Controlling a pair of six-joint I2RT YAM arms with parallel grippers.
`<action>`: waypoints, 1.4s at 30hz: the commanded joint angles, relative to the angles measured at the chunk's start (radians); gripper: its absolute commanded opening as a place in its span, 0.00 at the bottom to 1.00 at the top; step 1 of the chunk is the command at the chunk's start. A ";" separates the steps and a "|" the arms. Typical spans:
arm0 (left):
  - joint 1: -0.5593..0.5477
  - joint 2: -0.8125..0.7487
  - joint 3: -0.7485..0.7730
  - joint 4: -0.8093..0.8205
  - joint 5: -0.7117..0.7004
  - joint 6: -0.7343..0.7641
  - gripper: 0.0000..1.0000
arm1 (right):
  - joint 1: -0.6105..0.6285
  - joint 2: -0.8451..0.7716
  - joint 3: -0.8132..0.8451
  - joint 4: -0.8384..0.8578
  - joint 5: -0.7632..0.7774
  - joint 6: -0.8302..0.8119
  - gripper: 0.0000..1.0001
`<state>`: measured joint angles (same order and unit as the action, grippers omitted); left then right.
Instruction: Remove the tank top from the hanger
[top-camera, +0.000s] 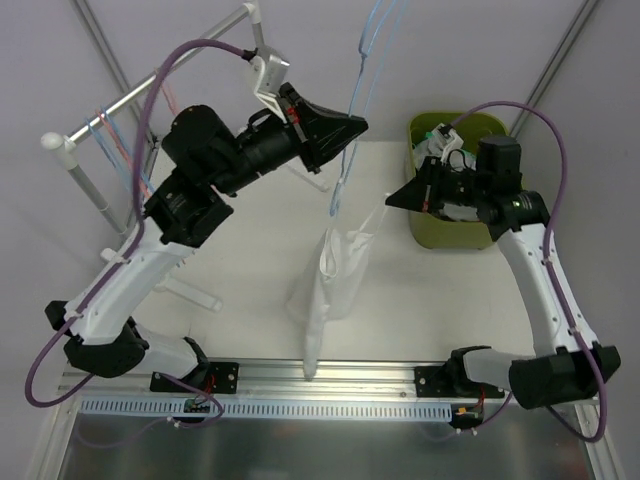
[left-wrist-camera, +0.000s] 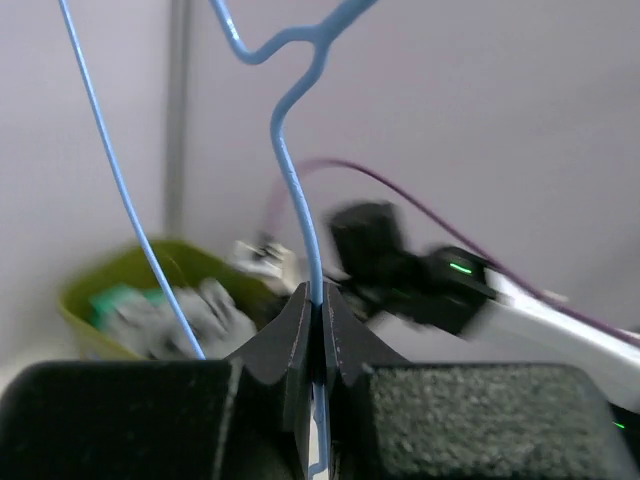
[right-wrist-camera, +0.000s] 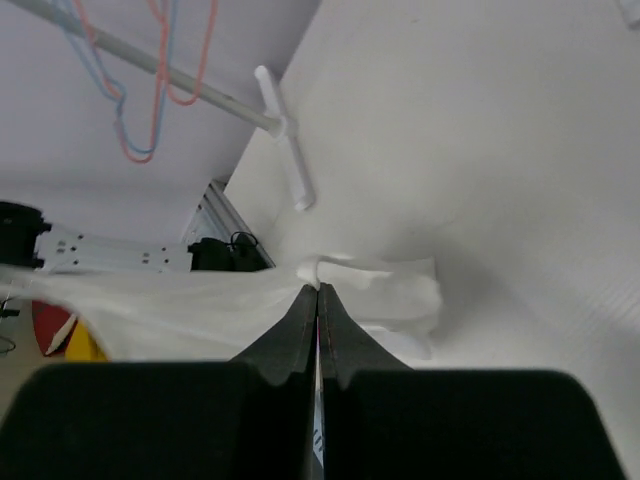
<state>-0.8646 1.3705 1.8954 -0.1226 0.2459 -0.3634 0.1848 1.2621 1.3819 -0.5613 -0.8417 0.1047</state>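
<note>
With left gripper (left-wrist-camera: 320, 305) clamped on thin blue wire hanger (left-wrist-camera: 298, 190) and right gripper (right-wrist-camera: 318, 295) pinched on white fabric tank top (top-camera: 335, 275) hanging mid-table below it; green plastic bin (top-camera: 445, 235) just behind, metal rail rack (top-camera: 150, 85) rear left.

The blue hanger (left-wrist-camera: 296, 200) runs off the top edge of the left wrist view and drops out of sight between the fingers (left-wrist-camera: 288, 340). Behind it the right arm (left-wrist-camera: 430, 280) and the green bin (left-wrist-camera: 85, 305) are blurred (the bin's contents unreadable). The tank top (right-wrist-camera: 180, 315) is cut off at the right wrist view's left edge.
</note>
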 joint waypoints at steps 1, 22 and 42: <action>-0.008 0.082 -0.085 0.554 -0.150 0.367 0.00 | 0.008 -0.145 -0.014 0.049 -0.129 0.047 0.00; -0.229 -0.069 -0.413 0.497 -0.954 0.193 0.00 | 0.130 -0.235 -0.228 -0.062 0.101 0.016 0.88; 0.055 -0.065 -0.269 -0.251 -0.850 -0.511 0.00 | 0.209 -0.106 -0.215 -0.014 0.226 0.029 0.99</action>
<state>-0.8726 1.3563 1.5558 -0.3096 -0.6399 -0.8005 0.3805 1.1549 1.1481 -0.5804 -0.6960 0.1463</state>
